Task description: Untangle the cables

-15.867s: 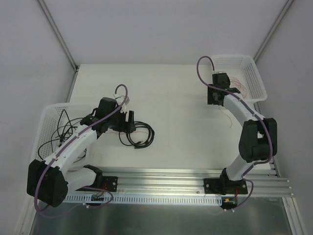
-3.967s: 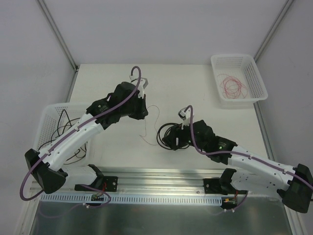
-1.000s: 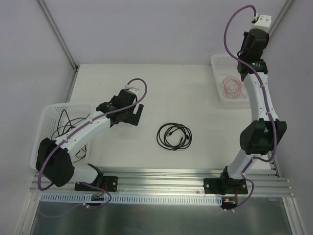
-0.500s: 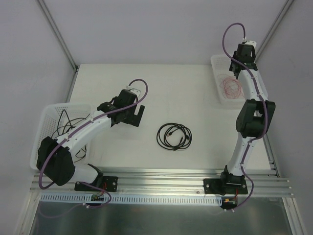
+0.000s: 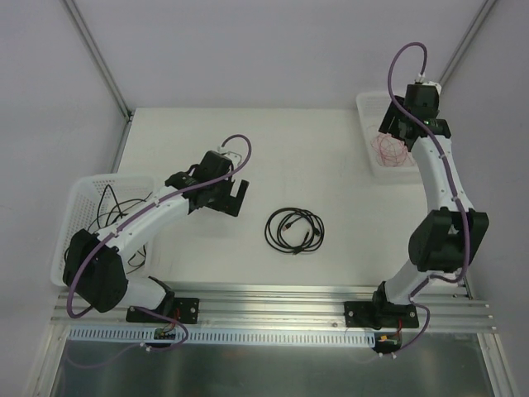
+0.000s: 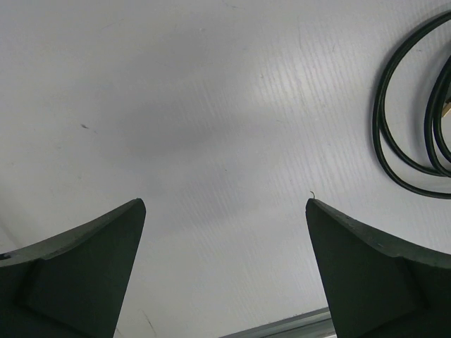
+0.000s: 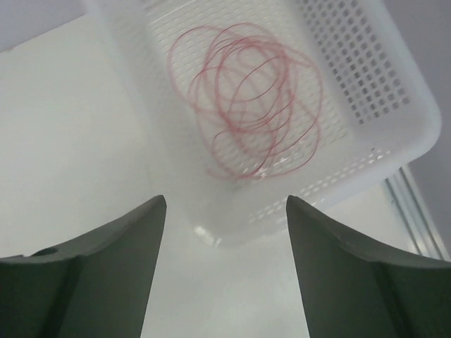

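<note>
The left gripper (image 6: pixel 224 204) stands with its jaws spread wide and nothing between them, only bare white table (image 5: pixel 314 157) below, and there is free room on all sides of it. The coil of black cable (image 6: pixel 380 105) lies on the table well to the right of those jaws, its nearest loop clear of the right-hand finger and touching neither. In the overhead view this coil (image 5: pixel 294 229) sits near the middle of the table, between the two arms and short of the metal rail (image 5: pixel 289 294) at the near edge. The right gripper (image 7: pixel 225 198) is raised, its jaws parted fairly wide and holding nothing. Beyond its fingertips, apart from them, the fine red wire (image 7: pixel 246 98) lies in loose loops on the floor of the white basket (image 7: pixel 380 141) at the table's far right corner, close to the wall. More black cables (image 5: pixel 107 215) lie in a second basket (image 5: pixel 78 198) at the left edge.
</note>
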Available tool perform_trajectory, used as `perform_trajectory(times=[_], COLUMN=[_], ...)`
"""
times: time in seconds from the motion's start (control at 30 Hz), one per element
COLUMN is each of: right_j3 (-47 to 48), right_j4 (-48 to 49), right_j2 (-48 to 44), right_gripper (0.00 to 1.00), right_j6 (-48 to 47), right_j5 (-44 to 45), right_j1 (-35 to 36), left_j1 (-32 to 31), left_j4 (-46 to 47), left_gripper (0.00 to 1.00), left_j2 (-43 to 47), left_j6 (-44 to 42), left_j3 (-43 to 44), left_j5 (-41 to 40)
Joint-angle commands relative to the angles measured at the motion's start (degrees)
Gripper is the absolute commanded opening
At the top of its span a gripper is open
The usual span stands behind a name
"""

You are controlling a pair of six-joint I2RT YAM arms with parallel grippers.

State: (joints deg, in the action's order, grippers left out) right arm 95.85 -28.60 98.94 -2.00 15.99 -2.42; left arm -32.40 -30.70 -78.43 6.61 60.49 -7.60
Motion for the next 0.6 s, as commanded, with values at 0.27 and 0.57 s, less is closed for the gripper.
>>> perform_trajectory(times=[0.27, 0.57], right_j3=[-32.26, -50.41], right_j4=[-7.01, 4.86], right_j2=[-23.68, -25.28], right_gripper=[0.68, 0.49], right_j6=[10.42, 20.19], right_j5=[-13.0, -13.71], right_j1=[23.74, 33.78], left_j1=[0.23, 0.23], left_j4=[-0.24, -0.59], left_gripper=[0.99, 0.99], left_j2=[-2.69, -2.51], left_j6=[1.56, 1.65], left_j3=[1.65, 1.74], left_j5=[5.31, 4.78])
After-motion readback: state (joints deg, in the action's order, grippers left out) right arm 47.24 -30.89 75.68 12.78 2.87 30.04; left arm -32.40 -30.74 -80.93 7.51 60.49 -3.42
